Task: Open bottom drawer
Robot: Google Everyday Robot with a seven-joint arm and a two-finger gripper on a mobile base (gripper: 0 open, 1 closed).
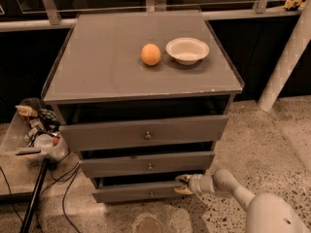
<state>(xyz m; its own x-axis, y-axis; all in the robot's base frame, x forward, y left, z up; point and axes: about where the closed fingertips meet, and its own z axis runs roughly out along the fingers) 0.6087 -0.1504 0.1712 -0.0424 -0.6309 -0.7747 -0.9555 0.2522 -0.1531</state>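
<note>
The bottom drawer (131,192) is the slimmest grey front, lowest of three on the grey cabinet (141,76), with a small round knob (151,194) at its centre. It stands slightly pulled out, a dark gap above it. My gripper (181,184) reaches in from the lower right on a white arm (228,186). Its fingertips sit at the top right edge of the bottom drawer's front, right of the knob.
The middle drawer (146,164) and top drawer (146,132) also stand slightly out. An orange (151,54) and a white bowl (187,50) sit on the cabinet top. A clear bin of clutter (36,130), a dark pole and cables lie at the left. A white pillar (284,62) stands right.
</note>
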